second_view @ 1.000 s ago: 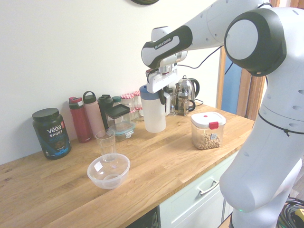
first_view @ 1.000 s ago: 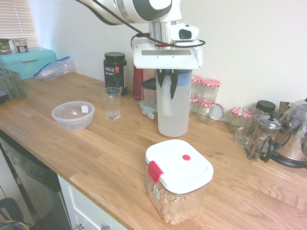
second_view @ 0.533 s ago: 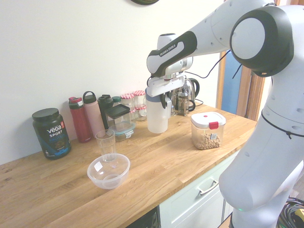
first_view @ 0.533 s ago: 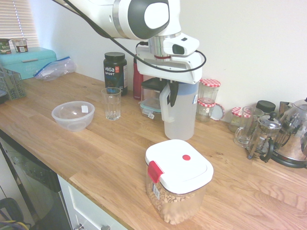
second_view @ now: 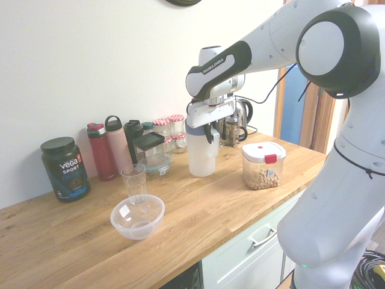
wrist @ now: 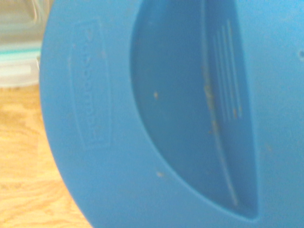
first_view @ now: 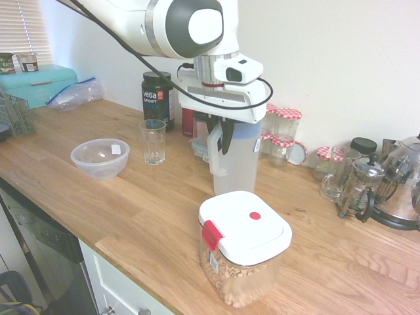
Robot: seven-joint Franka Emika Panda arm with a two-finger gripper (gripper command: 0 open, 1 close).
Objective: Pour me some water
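I am viewing the gripper [first_view: 222,136] in the upper centre of the first exterior view, pointing straight down, with its dark fingers [first_view: 227,136] closed together on the white handle [first_view: 214,149] of the frosted jug [first_view: 236,164]. The jug is hanging directly beneath the hand, upright, its blue lid [wrist: 156,114] filling almost the whole wrist view and blurred there by closeness. I cannot tell from either exterior view whether the jug's base is touching the wooden counter [first_view: 131,210] or sitting just above it. The water inside is too faint for me to mark a level. In the second exterior view the gripper [second_view: 207,130] and jug [second_view: 201,150] are sitting at centre frame, with the handle facing the camera side. The drinking glass [first_view: 153,141] is standing well apart from the jug, toward the left of the first exterior view, with a clear plastic bowl [first_view: 100,158] near it further left. A white-lidded container [first_view: 244,246] with a red latch is standing just in front of the jug, lower centre. Gingham-lidded jars [first_view: 287,126] are lined up behind the jug, and a French press [first_view: 359,189] is at the right.
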